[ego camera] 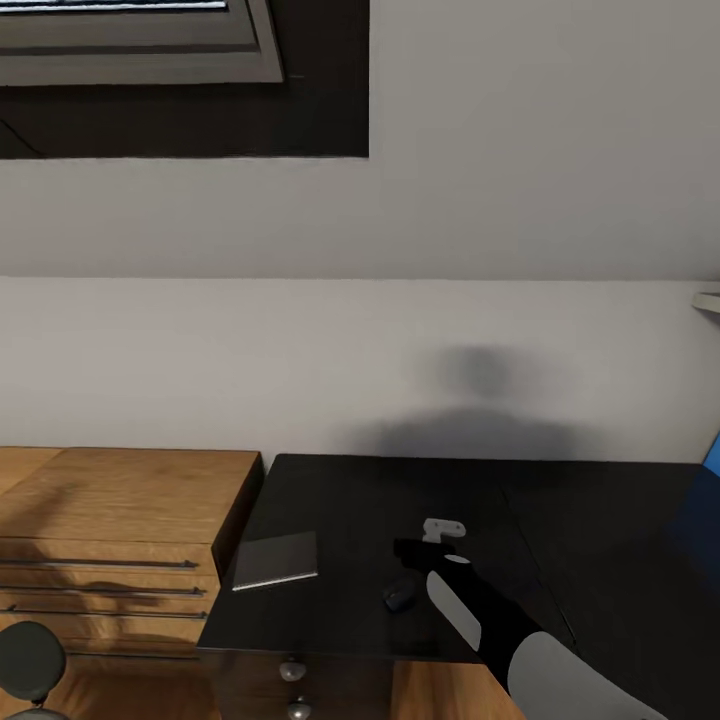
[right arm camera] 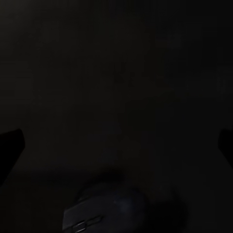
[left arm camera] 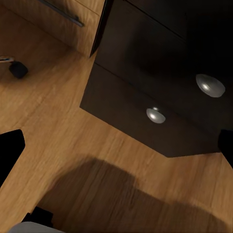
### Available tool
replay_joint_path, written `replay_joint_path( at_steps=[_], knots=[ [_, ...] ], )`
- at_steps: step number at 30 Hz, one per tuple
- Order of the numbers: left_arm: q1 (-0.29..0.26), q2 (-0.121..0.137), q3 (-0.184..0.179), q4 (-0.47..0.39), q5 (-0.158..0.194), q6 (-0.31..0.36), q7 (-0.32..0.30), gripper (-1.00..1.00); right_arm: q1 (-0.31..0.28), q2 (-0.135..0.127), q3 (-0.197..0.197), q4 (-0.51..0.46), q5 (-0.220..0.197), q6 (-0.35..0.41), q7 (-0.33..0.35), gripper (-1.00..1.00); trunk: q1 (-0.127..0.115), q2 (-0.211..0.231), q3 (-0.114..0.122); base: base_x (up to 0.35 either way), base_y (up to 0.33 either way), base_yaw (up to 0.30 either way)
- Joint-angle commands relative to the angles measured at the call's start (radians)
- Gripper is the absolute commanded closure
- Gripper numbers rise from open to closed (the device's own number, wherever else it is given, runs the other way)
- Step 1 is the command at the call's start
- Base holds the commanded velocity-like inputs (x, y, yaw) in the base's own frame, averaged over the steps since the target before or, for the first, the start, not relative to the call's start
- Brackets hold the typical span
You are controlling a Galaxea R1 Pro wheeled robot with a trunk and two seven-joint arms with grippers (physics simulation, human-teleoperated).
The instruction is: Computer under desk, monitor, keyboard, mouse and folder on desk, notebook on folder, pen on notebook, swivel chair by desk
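Note:
The black-topped desk point(ego camera: 330, 500) stands against the grey-white wall. A thin grey notebook point(ego camera: 277, 560) lies flat near its front left corner. To the right of it, close to the front edge, sits the small dark mouse point(ego camera: 400, 595), which also appears as a dim rounded mouse point(right arm camera: 104, 213) on the dark top. My right gripper point(ego camera: 408, 550) hovers over the desk just behind the mouse; in the wrist view the right gripper point(right arm camera: 116, 145) is open with nothing between its fingertips point(right arm camera: 9, 145). My left gripper point(left arm camera: 116, 148) is open, low in front of the desk's dark drawers point(left arm camera: 145, 97).
A light wood cabinet point(ego camera: 110, 520) with long bar handles adjoins the desk's left end. Round silver knobs point(ego camera: 292, 670) mark the drawers below the desk's front edge. Part of the swivel chair point(ego camera: 30, 660) shows at lower left. The blue panel point(ego camera: 712, 455) stands at the far right.

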Motion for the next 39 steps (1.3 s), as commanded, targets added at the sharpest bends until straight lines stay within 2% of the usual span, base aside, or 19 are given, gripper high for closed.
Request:
replay_joint_path(
  at_steps=[1, 23, 39],
  knots=[
    [0.000, 0.001, -0.007, 0.000, 0.010, -0.003, -0.002, -1.00, -0.001, -0.001, 0.006, -0.002, -0.006, -0.002, -0.009, -1.00, 0.004, -0.008, -0.005, 0.000, 0.000, 0.000],
    [0.000, 0.002, -0.006, 0.000, 0.011, -0.004, -0.002, -1.00, -0.001, 0.000, 0.006, 0.000, -0.008, 0.012, -0.020, -1.00, 0.088, -0.162, -0.073, 0.000, 0.000, 0.000],
    [0.000, 0.003, -0.004, 0.000, 0.011, -0.004, -0.001, -1.00, -0.001, 0.003, 0.006, 0.003, -0.012, 0.071, -0.014, -1.00, 0.088, -0.162, -0.073, 0.000, 0.000, 0.000]
  ],
)
